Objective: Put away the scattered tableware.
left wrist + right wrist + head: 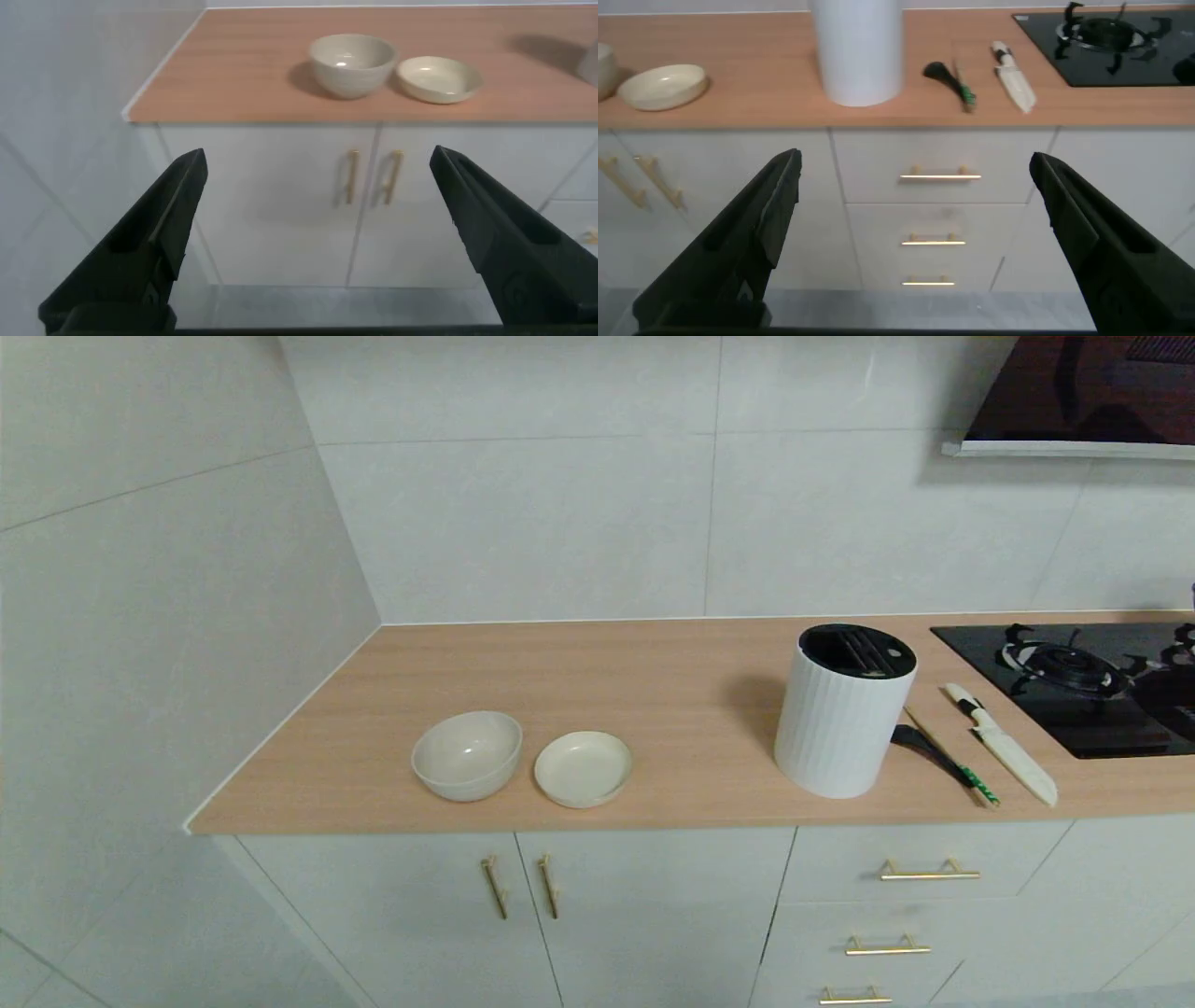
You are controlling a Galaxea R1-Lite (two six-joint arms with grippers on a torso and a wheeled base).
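Observation:
On the wooden counter (597, 672) a cream bowl (467, 754) sits beside a shallow cream dish (583, 767). To the right stands a white ribbed holder (843, 711) with a black slotted top. Past it lie a black spoon (934, 756), a chopstick (943, 747) and a knife in a cream sheath (1001, 755). My left gripper (318, 252) is open, held low in front of the cabinet doors, with the bowl (351, 63) and dish (439, 77) beyond. My right gripper (915, 252) is open, facing the drawers, below the holder (857, 49), spoon (949, 78) and knife (1013, 78).
A black gas hob (1074, 681) occupies the counter's right end under a range hood (1074, 401). Tiled walls close the back and the left side. Cabinet doors with gold handles (518, 887) and drawers (929, 873) lie below the counter edge.

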